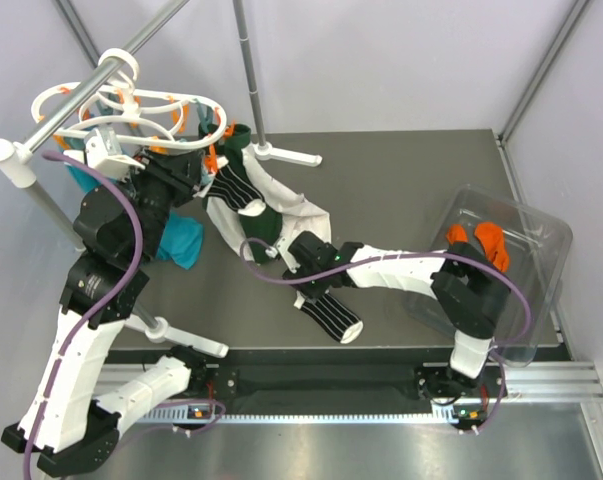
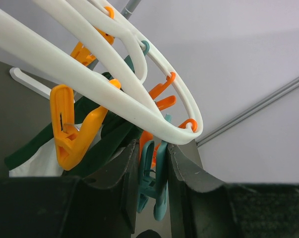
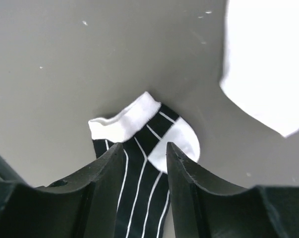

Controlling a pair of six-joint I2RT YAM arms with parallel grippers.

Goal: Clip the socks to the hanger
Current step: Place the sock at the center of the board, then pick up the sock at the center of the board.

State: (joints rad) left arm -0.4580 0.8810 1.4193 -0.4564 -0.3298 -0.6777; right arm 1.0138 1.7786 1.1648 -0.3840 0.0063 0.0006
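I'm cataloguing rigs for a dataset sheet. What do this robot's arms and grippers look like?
Both arms have white links, the left arm and the right arm, joined by chunky black joint housings. A purple cable loops loosely along each. The left gripper and right gripper each carry two matte black fingers with flat inner faces.

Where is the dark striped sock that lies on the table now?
In the top view the striped sock lies at the near edge of the table, about midway, under the right gripper, with the white cloth just behind it.
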